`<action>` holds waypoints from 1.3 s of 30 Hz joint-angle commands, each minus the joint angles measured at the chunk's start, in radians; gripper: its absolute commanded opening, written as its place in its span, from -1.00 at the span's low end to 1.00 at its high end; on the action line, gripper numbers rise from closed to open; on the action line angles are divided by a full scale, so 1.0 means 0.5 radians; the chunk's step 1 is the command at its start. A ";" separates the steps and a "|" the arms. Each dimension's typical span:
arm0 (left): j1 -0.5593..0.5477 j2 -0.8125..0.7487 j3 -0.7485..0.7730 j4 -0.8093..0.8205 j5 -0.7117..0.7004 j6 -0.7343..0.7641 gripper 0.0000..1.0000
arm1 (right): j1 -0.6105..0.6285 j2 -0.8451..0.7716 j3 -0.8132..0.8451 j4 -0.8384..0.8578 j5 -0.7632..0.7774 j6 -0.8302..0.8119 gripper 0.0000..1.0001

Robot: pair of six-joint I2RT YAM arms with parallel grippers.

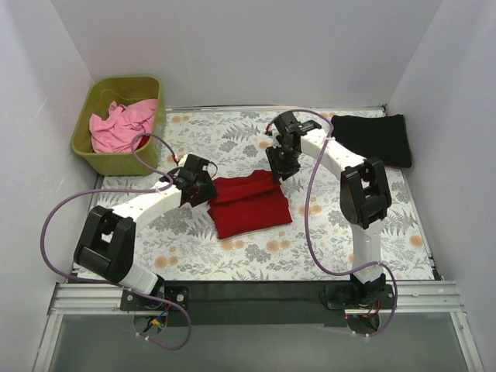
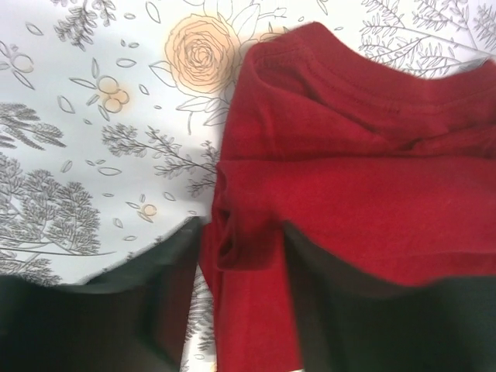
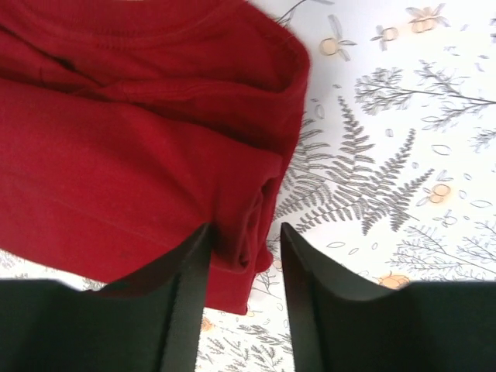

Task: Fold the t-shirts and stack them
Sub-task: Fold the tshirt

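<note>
**Dark red cloth t-shirt [image 1: 252,205] folded mid-table, a hand at each side**

In the top view, it is seen lying on the floral-patterned table [image 1: 232,139], with the left hand [image 1: 205,188] at its left edge and the right hand [image 1: 280,173] at its far right corner. In the left wrist view, a folded edge is loosely straddled by narrowly parted fingers [image 2: 167,302]. In the right wrist view, the right hand [image 3: 245,232] is likewise narrowly parted, with a folded edge inside the gap.

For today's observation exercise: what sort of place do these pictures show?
Probably a robot test booth: plain white walls box in a cloth-covered table, with a left arm and right arm fixed at its near edge.
</note>
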 commanded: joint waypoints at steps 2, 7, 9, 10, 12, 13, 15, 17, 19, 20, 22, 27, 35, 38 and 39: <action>0.020 -0.226 -0.015 -0.020 -0.086 0.017 0.22 | -0.020 -0.199 0.009 0.139 0.126 0.027 -0.12; 0.011 -0.499 -0.009 -0.039 -0.055 0.054 0.54 | 0.011 -0.619 -0.389 0.421 0.096 0.051 -0.03; -0.038 -0.594 -0.015 -0.048 0.034 0.027 0.46 | 0.051 -0.787 -0.564 0.607 0.001 0.097 -0.03; -0.069 -0.615 -0.040 -0.045 0.061 0.011 0.41 | 0.063 -0.840 -0.741 0.691 -0.042 0.116 -0.03; -0.191 -0.628 -0.070 -0.036 0.098 -0.056 0.20 | 0.094 -0.935 -0.889 0.905 -0.226 0.174 -0.10; -0.237 -0.622 -0.104 -0.023 0.107 -0.068 0.13 | 0.103 -0.945 -0.960 0.961 -0.281 0.220 -0.13; -0.369 -0.549 -0.132 0.029 0.092 -0.084 0.08 | 0.127 -0.908 -1.062 1.035 -0.401 0.239 -0.19; -0.418 -0.475 -0.159 0.066 0.095 -0.078 0.06 | 0.137 -0.856 -1.092 1.118 -0.466 0.254 -0.20; -0.428 -0.389 -0.175 0.124 0.065 -0.075 0.04 | 0.140 -0.767 -1.090 1.222 -0.515 0.272 -0.21; -0.428 -0.367 -0.181 0.142 0.034 -0.063 0.04 | 0.140 -0.731 -1.068 1.247 -0.558 0.272 -0.21; -0.425 -0.315 -0.169 0.216 -0.061 -0.011 0.04 | 0.140 -0.608 -0.986 1.283 -0.567 0.272 -0.21; -0.208 -0.159 -0.107 0.406 0.024 0.109 -0.02 | 0.070 -0.344 -0.811 1.434 -0.650 0.294 -0.21; 0.014 0.280 0.064 0.572 0.205 0.229 -0.09 | -0.194 -0.129 -0.871 1.848 -0.938 0.533 -0.21; 0.100 0.418 0.089 0.606 0.279 0.201 -0.09 | -0.280 -0.098 -0.939 1.946 -0.972 0.591 -0.21; 0.112 0.430 0.092 0.609 0.325 0.186 -0.08 | -0.290 -0.104 -0.948 1.958 -0.984 0.597 -0.21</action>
